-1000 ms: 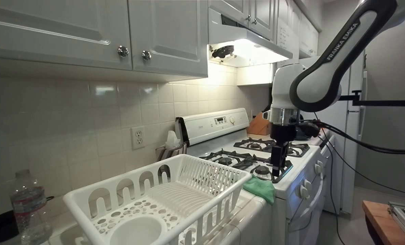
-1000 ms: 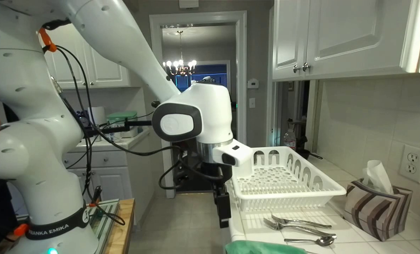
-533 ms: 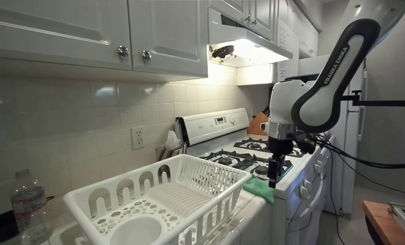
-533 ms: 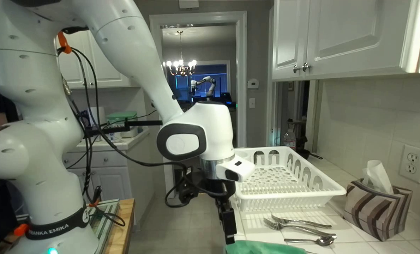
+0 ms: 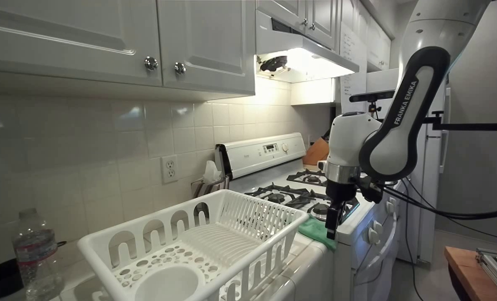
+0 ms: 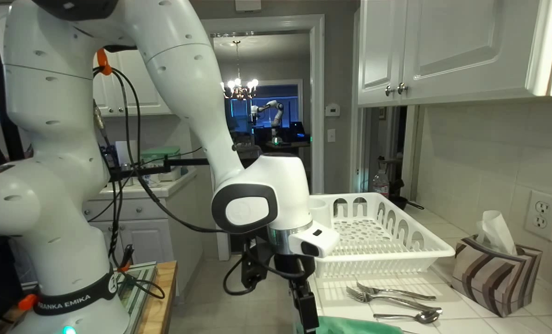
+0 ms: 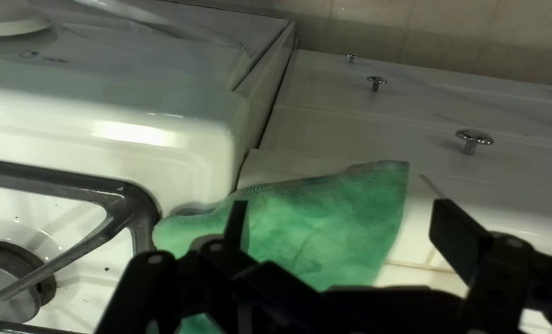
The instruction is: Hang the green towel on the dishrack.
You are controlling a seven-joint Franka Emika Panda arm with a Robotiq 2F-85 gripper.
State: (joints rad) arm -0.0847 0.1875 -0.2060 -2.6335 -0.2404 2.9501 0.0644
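The green towel (image 5: 316,232) lies over the counter edge between the dishrack and the stove. It also shows in an exterior view (image 6: 358,325) at the bottom edge, and in the wrist view (image 7: 322,227). The white dishrack (image 5: 223,240) stands on the counter; it also shows in an exterior view (image 6: 380,263). My gripper (image 7: 340,208) is open and empty, its fingers wide apart over the towel. In an exterior view the gripper (image 5: 331,235) hangs beside the towel's outer end, pointing down. I cannot tell whether the fingertips touch the cloth.
The gas stove (image 5: 298,198) adjoins the towel. Forks (image 6: 396,301) and a spoon (image 6: 420,317) lie on the counter in front of the rack. A tissue box (image 6: 494,273) stands near the wall. A bottle (image 5: 37,255) is behind the rack. Cabinets (image 5: 206,46) hang above.
The arm has lowered steadily. My gripper has come down from above the stove's front edge to the towel's level. The towel's outer edge looks nearly the same; the rack has not moved.
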